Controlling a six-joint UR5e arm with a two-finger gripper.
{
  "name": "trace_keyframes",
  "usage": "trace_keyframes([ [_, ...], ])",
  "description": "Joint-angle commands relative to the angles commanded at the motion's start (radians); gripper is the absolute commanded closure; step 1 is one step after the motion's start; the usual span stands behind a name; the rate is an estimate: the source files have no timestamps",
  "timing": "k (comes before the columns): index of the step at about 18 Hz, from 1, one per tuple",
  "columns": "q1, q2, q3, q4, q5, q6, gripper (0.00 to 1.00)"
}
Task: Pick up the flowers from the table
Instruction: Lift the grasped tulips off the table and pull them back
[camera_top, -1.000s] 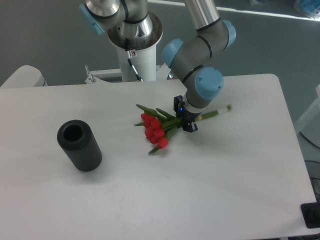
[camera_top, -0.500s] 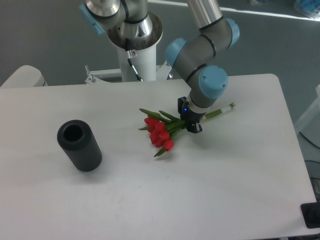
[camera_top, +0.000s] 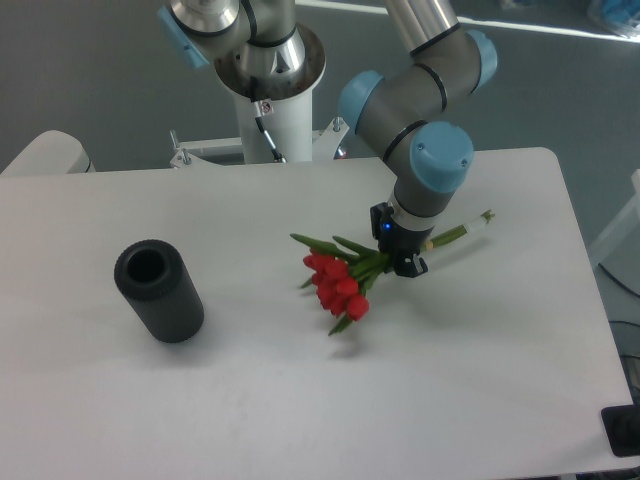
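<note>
The arm bends down from twelve o'clock, its gripper (camera_top: 401, 252) pinching the stems of the flowers (camera_top: 345, 283), red buds pointing toward seven o'clock above the table (camera_top: 300, 400).

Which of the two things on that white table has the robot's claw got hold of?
The flowers, red tulip buds on green stems; the gripper is clamped around their stems. The black cylinder stands alone, far off to the side.
</note>
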Motion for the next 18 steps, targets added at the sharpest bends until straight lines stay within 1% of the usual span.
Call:
trace_keyframes([
  [3, -0.035, -0.049, 0.089, 0.000, 0.005, -0.095, 0.94],
  [5, -0.054, -0.081, 0.141, -0.003, 0.006, -0.123, 0.94],
  [9, -0.077, -0.132, 0.221, -0.046, 0.008, -0.163, 0.94],
  [12, -0.095, -0.183, 0.296, -0.078, 0.011, -0.189, 0.94],
  [13, -0.098, -0.201, 0.324, -0.092, 0.018, -0.195, 0.94],
  [14, -0.100, -0.215, 0.357, -0.118, 0.049, -0.197, 0.94],
  [16, -0.130, -0.253, 0.428, -0.185, 0.119, -0.197, 0.94],
  [17, -0.143, -0.265, 0.451, -0.205, 0.135, -0.198, 0.94],
  [18, -0.144, -0.273, 0.463, -0.210, 0.135, -0.200, 0.94],
])
